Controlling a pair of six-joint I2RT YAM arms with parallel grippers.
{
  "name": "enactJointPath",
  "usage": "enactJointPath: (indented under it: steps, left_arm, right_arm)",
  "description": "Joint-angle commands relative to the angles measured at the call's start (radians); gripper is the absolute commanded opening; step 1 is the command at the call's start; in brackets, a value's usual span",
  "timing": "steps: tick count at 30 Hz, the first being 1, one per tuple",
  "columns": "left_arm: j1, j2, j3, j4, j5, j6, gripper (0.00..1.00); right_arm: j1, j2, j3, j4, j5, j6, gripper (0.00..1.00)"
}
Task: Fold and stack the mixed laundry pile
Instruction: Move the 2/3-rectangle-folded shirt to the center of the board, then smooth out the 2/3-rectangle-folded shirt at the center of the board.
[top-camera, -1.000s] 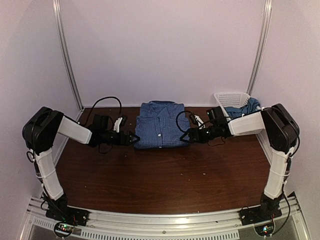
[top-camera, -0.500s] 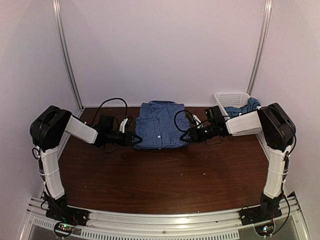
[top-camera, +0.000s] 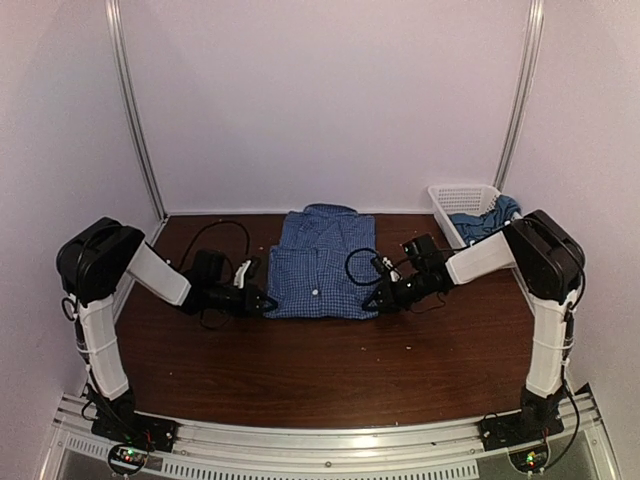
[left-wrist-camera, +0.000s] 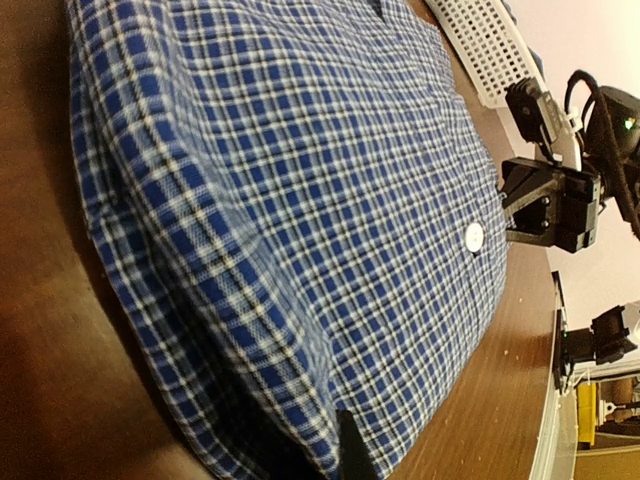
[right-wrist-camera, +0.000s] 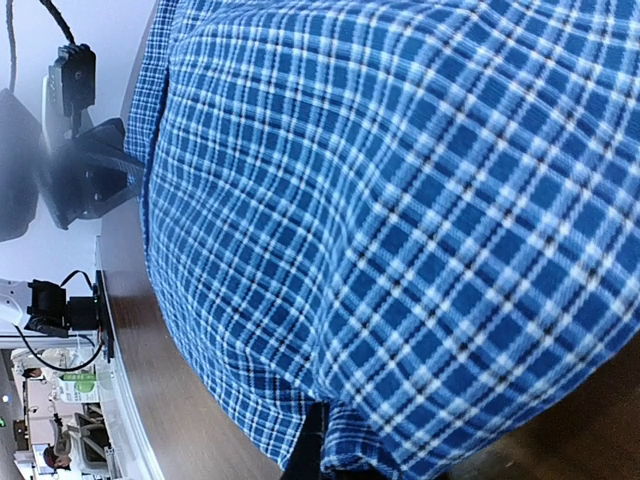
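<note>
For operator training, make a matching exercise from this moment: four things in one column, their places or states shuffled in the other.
1 checked shirt
2 teal t-shirt
3 white lattice basket
4 left tool

A far right corner of the table
B shut on the checked shirt's near left corner
C folded, mid-table
D lying in the white lattice basket

Pairs: 1-C, 2-D, 3-A, 4-B

blue-and-white fine-checked cloth shirt (top-camera: 320, 262) with a white round button (left-wrist-camera: 474, 237), plain teal-blue cloth garment (top-camera: 482, 222) in a white plastic lattice basket (top-camera: 460, 188), dark reddish-brown wooden table (top-camera: 330, 365)
</note>
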Motion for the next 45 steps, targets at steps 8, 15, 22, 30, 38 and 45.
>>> enactJointPath:
  steps: [8,15,22,30,38,45]
  left_arm:
    - [-0.088,-0.313,-0.298,-0.237,-0.087,-0.002,0.28]
    - [-0.073,-0.482,-0.237,-0.367,-0.248,0.031,0.63]
    - [0.007,-0.316,0.04,-0.454,-0.301,0.072,0.65]
    - [0.034,-0.127,0.275,-0.541,-0.285,0.129,0.61]
    - [0.031,-0.029,0.365,-0.518,-0.21,0.134,0.53]
    - [0.024,0.009,0.405,-0.469,-0.126,0.175,0.15]
  right_arm:
    - [0.102,-0.234,-0.292,-0.112,0.059,0.031,0.33]
    - [0.03,-0.335,-0.24,-0.188,0.138,0.006,0.62]
    - [-0.041,-0.16,-0.015,-0.204,0.194,-0.001,0.61]
    - [-0.048,0.011,0.2,-0.244,0.191,-0.026,0.54]
    - [-0.048,0.066,0.286,-0.281,0.218,-0.043,0.45]
    - [-0.048,0.072,0.327,-0.285,0.209,-0.058,0.18]
